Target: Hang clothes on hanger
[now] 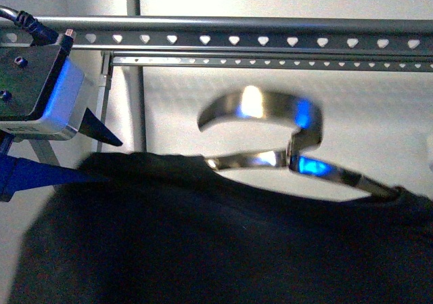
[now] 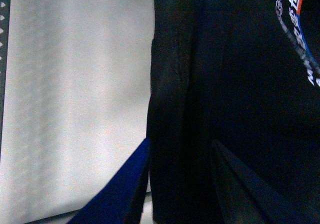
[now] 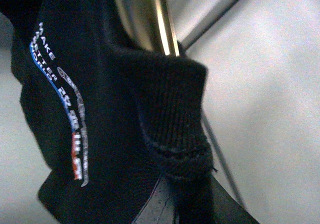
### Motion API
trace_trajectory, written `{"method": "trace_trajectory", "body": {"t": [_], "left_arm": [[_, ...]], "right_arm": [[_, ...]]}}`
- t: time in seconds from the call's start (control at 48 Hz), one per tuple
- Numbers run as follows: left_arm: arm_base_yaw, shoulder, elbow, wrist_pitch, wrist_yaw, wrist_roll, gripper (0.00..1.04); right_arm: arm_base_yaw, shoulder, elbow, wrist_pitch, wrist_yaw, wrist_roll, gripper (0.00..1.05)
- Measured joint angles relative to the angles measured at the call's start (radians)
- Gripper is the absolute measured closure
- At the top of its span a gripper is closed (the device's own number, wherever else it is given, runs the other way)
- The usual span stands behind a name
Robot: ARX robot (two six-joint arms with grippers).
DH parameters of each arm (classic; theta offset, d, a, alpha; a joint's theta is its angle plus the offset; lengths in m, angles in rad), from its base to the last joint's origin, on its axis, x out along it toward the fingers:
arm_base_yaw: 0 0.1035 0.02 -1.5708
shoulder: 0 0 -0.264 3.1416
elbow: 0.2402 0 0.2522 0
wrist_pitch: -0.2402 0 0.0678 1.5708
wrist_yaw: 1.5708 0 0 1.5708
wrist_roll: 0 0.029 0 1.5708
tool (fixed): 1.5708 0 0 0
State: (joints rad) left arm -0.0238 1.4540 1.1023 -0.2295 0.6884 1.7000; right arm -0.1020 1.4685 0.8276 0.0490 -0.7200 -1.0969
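Hanging just beneath the grey metal rack rail (image 1: 230,40) punched with heart-shaped holes, the black short-sleeved T-shirt (image 1: 203,236), pinched by the left tool (image 2: 180,151) and the right tool (image 3: 186,196), rides a shiny steel hook (image 1: 257,107) that could snag the rail's near edge and slip free, though open room lies between them.

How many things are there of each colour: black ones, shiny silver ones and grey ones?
Black: 1, the black short-sleeved T-shirt
Shiny silver: 1, the shiny silver metal coat hanger
Grey: 1, the grey metal clothes rack with heart-shaped holes
Total: 3
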Motion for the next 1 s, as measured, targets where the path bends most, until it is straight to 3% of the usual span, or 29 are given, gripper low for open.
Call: {"method": "trace_trajectory", "body": {"t": [0.125,0.208,0.271,0.312,0.333,0.375,0.458,0.562,0.604,0.688,0.896,1.0], "left_arm": [[0.000,-0.001,0.000,0.000,0.000,0.000,0.39],[0.000,-0.003,-0.011,0.039,-0.010,-0.046,0.21],[0.005,-0.014,-0.143,0.437,-0.118,-0.393,0.07],[0.018,-0.014,-0.197,0.720,-0.200,-0.786,0.06],[0.023,-0.014,-0.202,0.783,-0.221,-0.882,0.07],[0.034,-0.023,-0.202,0.864,-0.283,-1.155,0.07],[0.049,-0.064,-0.204,0.903,-0.341,-1.518,0.07],[0.064,-0.139,-0.230,0.962,-0.330,-1.891,0.07],[0.040,-0.208,-0.231,0.799,-0.504,-1.891,0.17],[0.027,-0.329,-0.325,0.624,-0.658,-1.808,0.31],[0.024,-0.480,-0.592,0.694,-0.687,-1.722,0.69],[0.024,-0.531,-0.685,0.729,-0.689,-1.715,0.86]], "right_arm": [[-0.104,0.085,-0.035,-0.058,0.010,-0.054,1.01],[-0.149,0.128,-0.034,-0.012,0.032,-0.044,1.01],[-0.163,0.130,-0.013,0.021,0.037,0.043,1.01],[-0.165,0.119,0.025,0.011,0.051,0.119,1.01],[-0.165,0.109,0.047,0.003,0.071,0.174,1.01],[-0.165,0.101,0.067,-0.014,0.087,0.208,1.01],[-0.159,0.087,0.153,-0.090,0.156,0.385,1.01],[-0.156,0.076,0.260,-0.146,0.151,0.631,1.02],[-0.154,0.076,0.314,-0.176,0.151,0.749,1.02],[-0.153,0.093,0.420,-0.217,0.154,0.942,1.02],[-0.168,0.173,0.649,-0.275,0.161,1.314,1.02],[-0.151,0.207,0.708,-0.317,0.193,1.402,1.02]]}}
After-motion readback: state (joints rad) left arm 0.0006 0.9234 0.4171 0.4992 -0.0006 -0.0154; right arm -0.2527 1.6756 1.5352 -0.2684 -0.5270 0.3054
